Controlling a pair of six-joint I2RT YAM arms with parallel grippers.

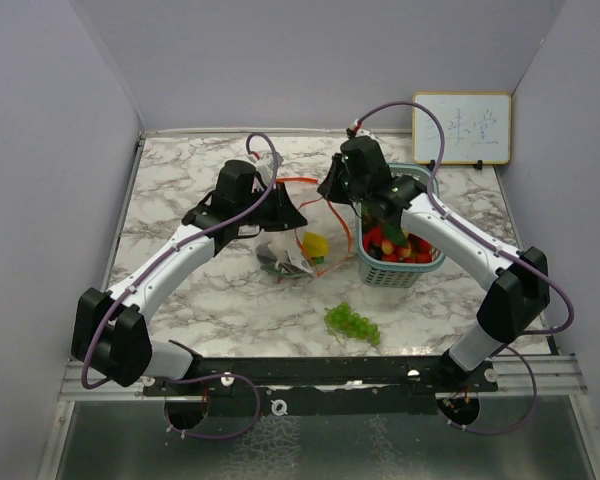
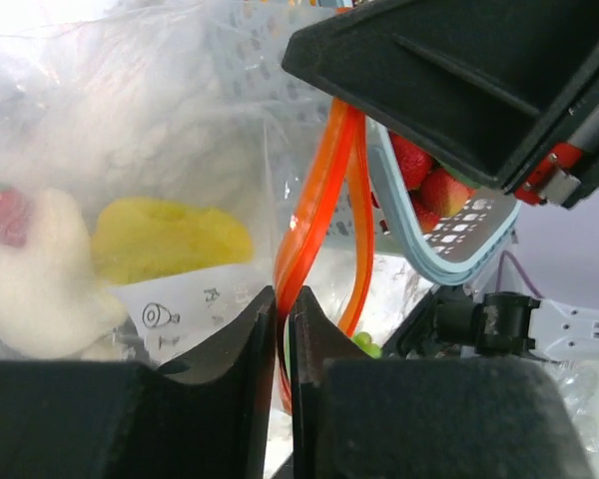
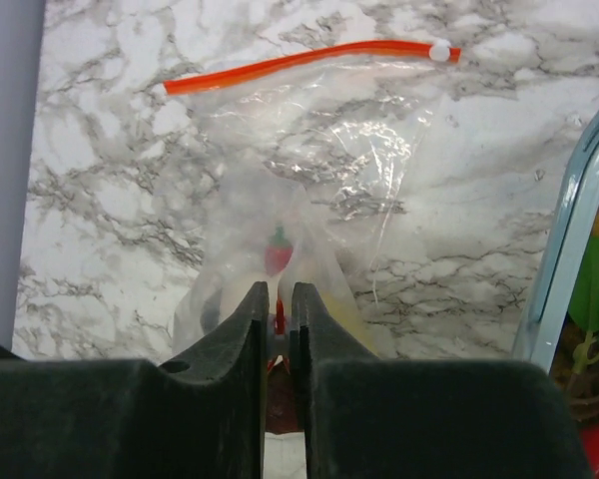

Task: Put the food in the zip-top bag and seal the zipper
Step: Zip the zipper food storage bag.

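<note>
The clear zip-top bag (image 1: 290, 250) lies mid-table with its mouth held up between both arms. Its orange-red zipper (image 2: 319, 190) loops from one gripper to the other. My left gripper (image 2: 285, 294) is shut on the zipper strip, seen from above at the left gripper (image 1: 285, 212). My right gripper (image 3: 280, 294) is shut on a thin red piece of the strip on the opposite side of the mouth; the right gripper (image 1: 332, 192) hangs beside the basket. Food inside the bag: a yellow pepper (image 1: 315, 243) and a small red piece (image 3: 278, 249). A green grape bunch (image 1: 352, 322) lies on the table.
The teal mesh basket (image 1: 400, 278) stands right of the bag, holding red pieces (image 1: 395, 245) and green leaves (image 3: 594, 289). A small whiteboard (image 1: 461, 128) leans at the back right. Grey walls close in both sides.
</note>
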